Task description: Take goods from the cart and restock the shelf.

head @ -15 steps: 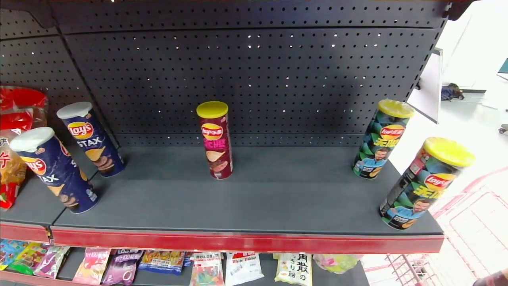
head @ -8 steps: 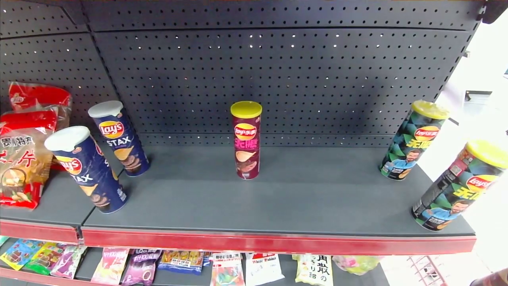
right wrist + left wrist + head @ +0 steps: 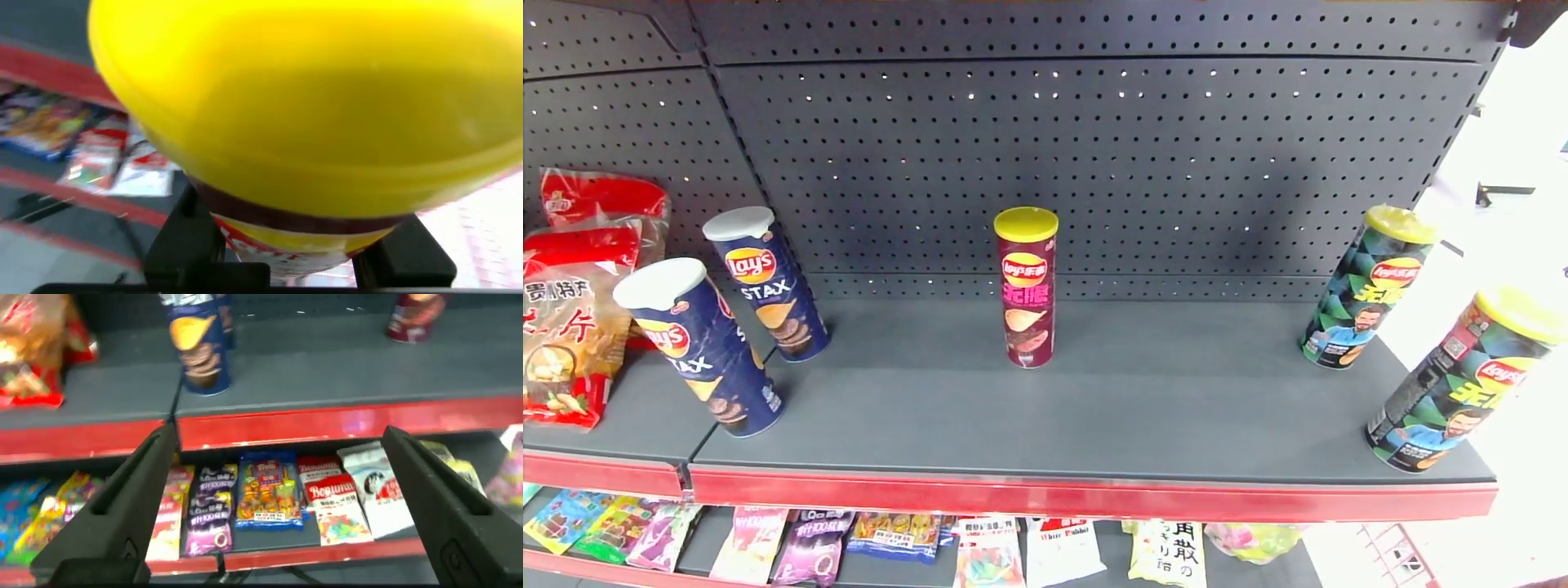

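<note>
Restocking run: the right jaws pinch a yellow-lidded chip can (image 3: pixel 310 106) by its body, lid uppermost, apparently bound for the shelf (image 3: pixel 1094 408) ahead, where a maroon can (image 3: pixel 1027 286) stands. The left jaws hang spread and empty before the shelf's red lip (image 3: pixel 327 420).

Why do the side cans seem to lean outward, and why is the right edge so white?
Head view: the wide lens likely bends its edges, so the blue cans tip left, the green cans right, while the purple can stands straight; bright light past the shelf end washes out the right edge. Right wrist view: the held can looms large, close to the lens.
</note>
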`<state>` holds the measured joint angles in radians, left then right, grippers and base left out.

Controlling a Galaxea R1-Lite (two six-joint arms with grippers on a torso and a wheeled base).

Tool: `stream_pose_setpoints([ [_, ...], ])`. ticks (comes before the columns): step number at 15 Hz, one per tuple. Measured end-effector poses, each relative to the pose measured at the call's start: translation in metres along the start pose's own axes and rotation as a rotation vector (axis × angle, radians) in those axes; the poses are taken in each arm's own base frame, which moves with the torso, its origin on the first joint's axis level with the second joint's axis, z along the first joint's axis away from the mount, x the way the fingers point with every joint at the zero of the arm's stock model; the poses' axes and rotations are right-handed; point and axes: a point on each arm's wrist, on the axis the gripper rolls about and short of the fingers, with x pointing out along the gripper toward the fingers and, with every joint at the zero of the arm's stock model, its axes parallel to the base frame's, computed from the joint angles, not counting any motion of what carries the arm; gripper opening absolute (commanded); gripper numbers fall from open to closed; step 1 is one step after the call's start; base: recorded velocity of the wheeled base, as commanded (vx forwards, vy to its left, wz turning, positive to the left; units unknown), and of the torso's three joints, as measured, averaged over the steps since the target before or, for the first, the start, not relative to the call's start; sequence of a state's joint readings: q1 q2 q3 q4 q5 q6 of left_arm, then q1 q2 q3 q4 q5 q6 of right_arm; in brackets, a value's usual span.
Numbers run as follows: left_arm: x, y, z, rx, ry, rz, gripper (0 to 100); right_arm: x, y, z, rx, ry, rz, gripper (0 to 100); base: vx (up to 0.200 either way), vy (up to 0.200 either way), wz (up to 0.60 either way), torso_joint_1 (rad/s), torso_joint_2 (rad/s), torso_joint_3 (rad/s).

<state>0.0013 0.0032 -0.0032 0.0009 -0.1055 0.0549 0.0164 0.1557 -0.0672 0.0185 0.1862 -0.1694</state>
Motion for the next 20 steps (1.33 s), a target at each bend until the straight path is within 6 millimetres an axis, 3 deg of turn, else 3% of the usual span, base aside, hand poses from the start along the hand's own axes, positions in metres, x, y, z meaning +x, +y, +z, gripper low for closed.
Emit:
stream_pose_setpoints([
  [3,-0.004,0.0,0.027,-0.041,-0.064,-0.038,100,-0.003,0.003,-0.007,0.012,-0.019,0.071,0,0.0,0.0,0.0,0.0,0.0,0.0],
  [5,-0.001,0.003,0.069,-0.072,-0.08,-0.09,100,-0.004,0.003,-0.009,0.015,-0.03,0.073,0,0.0,0.0,0.0,0.0,0.0,0.0],
  [7,0.022,0.005,0.108,-0.055,-0.024,-0.213,100,-0.004,0.003,-0.009,0.014,-0.038,0.073,0,0.0,0.0,0.0,0.0,0.0,0.0],
  [9,0.064,0.004,0.135,-0.044,0.034,-0.366,100,-0.005,0.003,-0.01,0.014,-0.043,0.072,0,0.0,0.0,0.0,0.0,0.0,0.0],
  [11,0.115,0.002,0.148,-0.032,0.062,-0.509,100,-0.006,0.004,-0.01,0.012,-0.051,0.068,0,0.0,0.0,0.0,0.0,0.0,0.0],
  [15,0.222,-0.01,0.143,0.0,0.088,-0.737,100,-0.007,0.004,-0.01,0.01,-0.063,0.058,0,0.0,0.0,0.0,0.0,0.0,0.0],
  [18,0.285,-0.029,0.141,0.02,0.069,-0.872,100,-0.007,0.004,-0.01,0.01,-0.068,0.052,0,0.0,0.0,0.0,0.0,0.0,0.0],
  [20,0.315,-0.044,0.135,0.022,0.072,-0.942,100,-0.007,0.004,-0.01,0.009,-0.069,0.049,0,0.0,0.0,0.0,0.0,0.0,0.0],
])
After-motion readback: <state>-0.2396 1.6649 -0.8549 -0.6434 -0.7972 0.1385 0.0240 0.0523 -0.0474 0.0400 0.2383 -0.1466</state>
